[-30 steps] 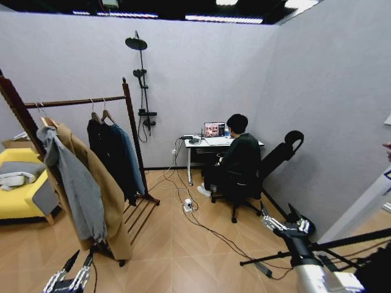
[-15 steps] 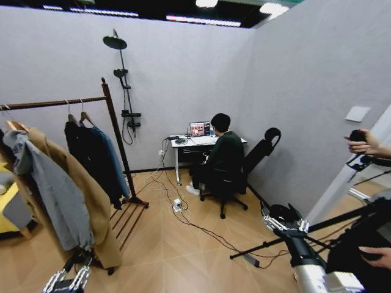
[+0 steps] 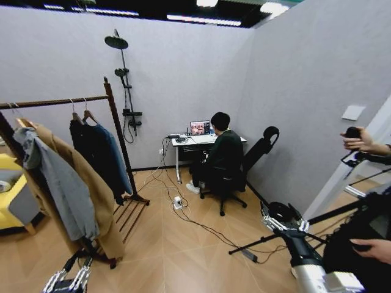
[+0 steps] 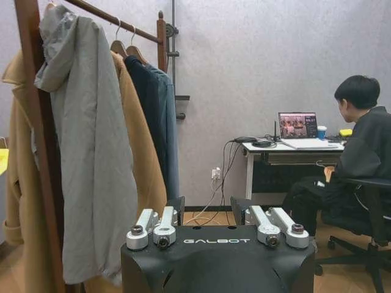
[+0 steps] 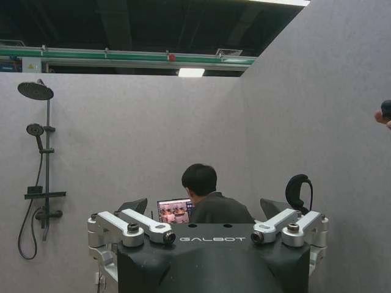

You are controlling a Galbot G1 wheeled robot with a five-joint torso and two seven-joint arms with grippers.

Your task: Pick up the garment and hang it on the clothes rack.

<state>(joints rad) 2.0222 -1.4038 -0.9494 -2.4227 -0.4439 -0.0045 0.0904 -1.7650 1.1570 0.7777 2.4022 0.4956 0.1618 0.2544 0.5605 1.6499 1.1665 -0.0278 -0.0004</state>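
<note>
wood floor (image 3: 177,256), grey walls (image 3: 183,79)

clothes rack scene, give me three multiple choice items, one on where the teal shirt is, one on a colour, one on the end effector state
1. Where is the garment?
A. Hanging on the clothes rack, next to its far post
B. Lying on the floor
C. Draped over the office chair

2. What colour is the coat hanging nearest the robot's side of the rack bar?
A. Red
B. Tan
C. White

3. How do the two end effectors stand?
A. Both shut on a hanger
B. Left shut on fabric, right open
C. Both open and empty

Answers:
1 A: the garment hangs by its hanger from the bar of the clothes rack, beside a black garment.
2 B: the tan coat hangs under a grey garment.
3 C: the left end effector and right end effector show spread fingers with nothing between them.
</note>
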